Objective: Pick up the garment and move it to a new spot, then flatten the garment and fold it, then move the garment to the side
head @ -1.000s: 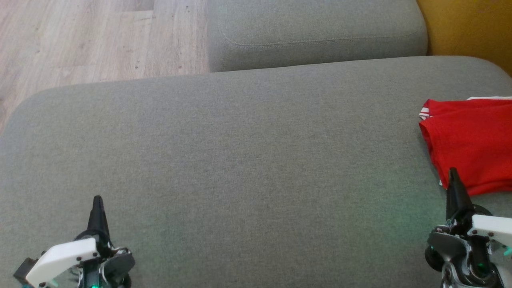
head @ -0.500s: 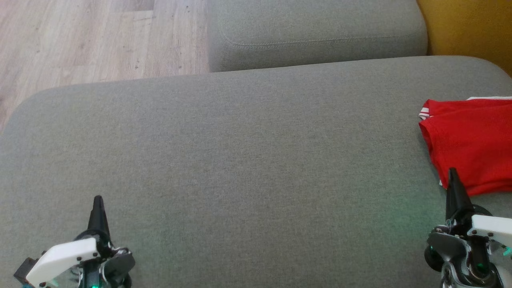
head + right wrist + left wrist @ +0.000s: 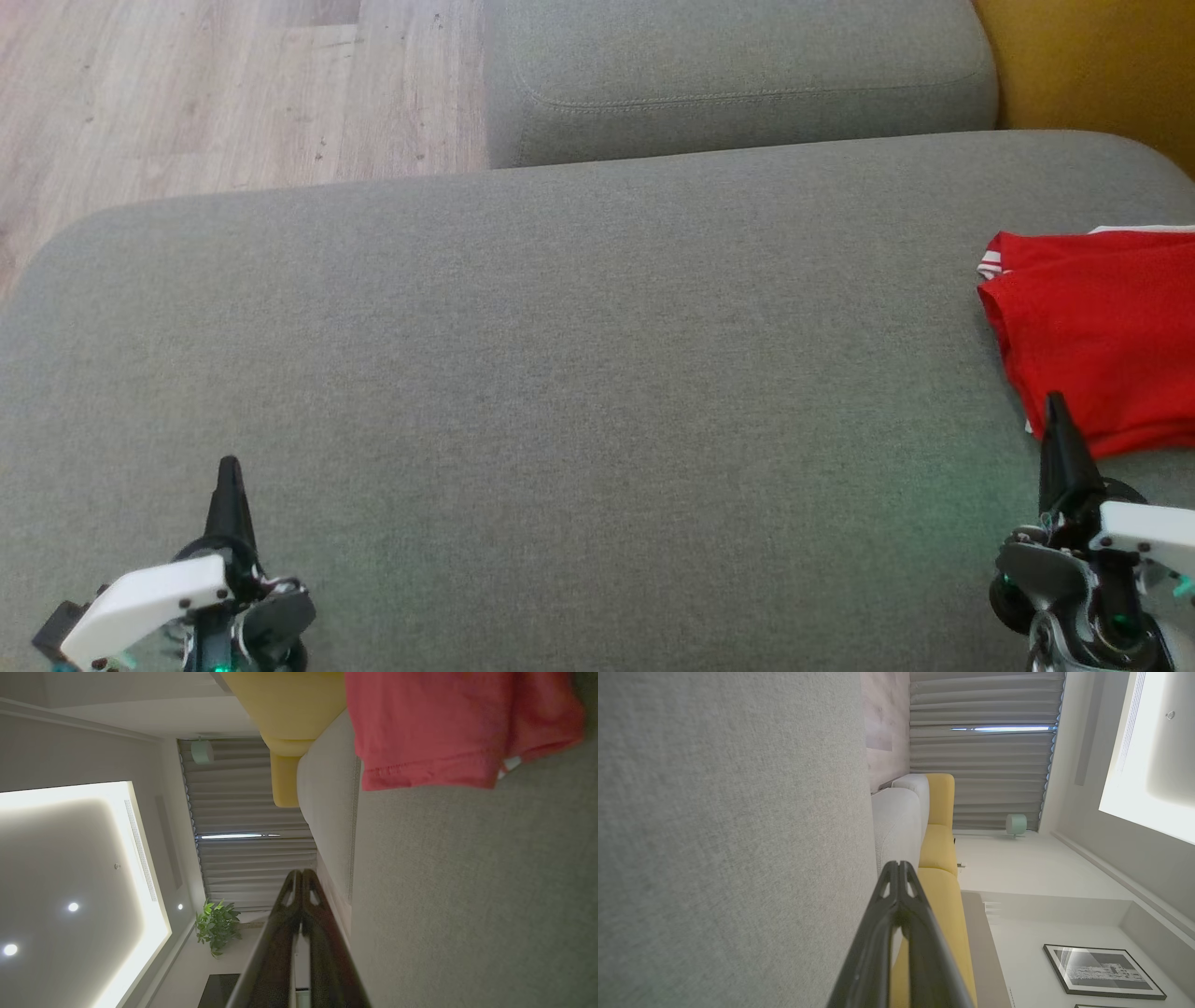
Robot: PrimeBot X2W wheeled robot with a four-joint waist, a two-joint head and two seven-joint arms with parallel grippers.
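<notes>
The garment (image 3: 1102, 327) is red with white trim, folded flat at the right edge of the grey cushion (image 3: 579, 373); it also fills the top right of the right wrist view as a red garment (image 3: 444, 728). My right gripper (image 3: 1058, 411) is shut and empty, its tip just in front of the garment's near edge. In its own wrist view the right gripper (image 3: 301, 875) shows both fingers pressed together. My left gripper (image 3: 228, 471) rests shut and empty at the lower left, far from the garment; the left gripper (image 3: 899, 865) also shows closed fingers.
A second grey cushion (image 3: 738, 75) lies behind the main one. Wooden floor (image 3: 205, 93) shows at the top left, and a yellow seat (image 3: 1092, 65) at the top right. The wide middle of the cushion is bare fabric.
</notes>
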